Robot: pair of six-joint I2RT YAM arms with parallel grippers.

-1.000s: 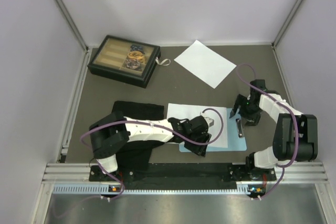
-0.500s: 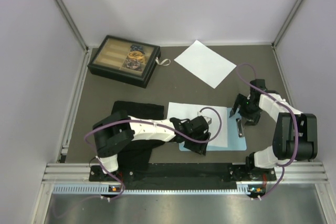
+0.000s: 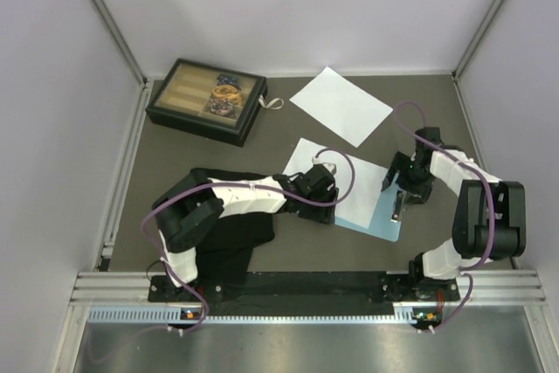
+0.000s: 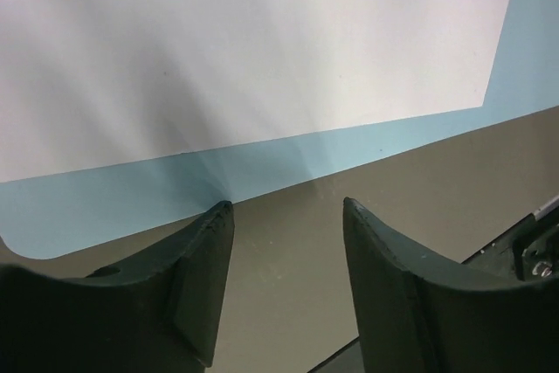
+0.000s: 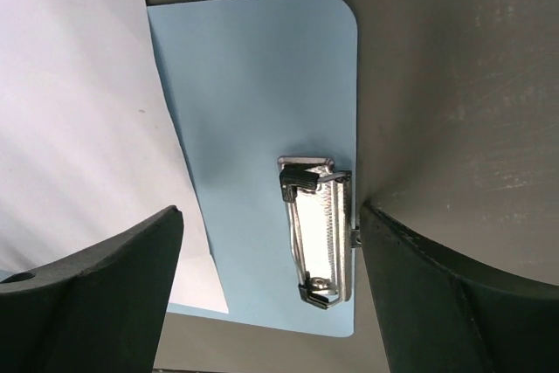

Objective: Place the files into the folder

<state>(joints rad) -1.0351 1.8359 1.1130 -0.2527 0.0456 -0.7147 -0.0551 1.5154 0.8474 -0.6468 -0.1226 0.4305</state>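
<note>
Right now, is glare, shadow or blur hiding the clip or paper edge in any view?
Right wrist: the silver clip shines but stays sharp; the edge of the paper sheet on the blue clipboard is crisp. Left wrist: a soft shadow crosses the sheet, edge readable. Top external: even light, no glare.

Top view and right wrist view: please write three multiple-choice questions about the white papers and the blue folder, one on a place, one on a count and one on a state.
1. Where is the far sheet?
A. On the table, apart from the folder
B. On the folder
C. Leaning on a wall

2. How many white sheets show?
A. One
B. Two
C. Three

3. How does the near sheet lie?
A. On the folder, short of the clip
B. Clamped under the clip
C. Folded double

Answers:
1 A: bare table separates it from the folder.
2 B: one lies far, one on the folder.
3 A: its edge stops before the clip.
</note>
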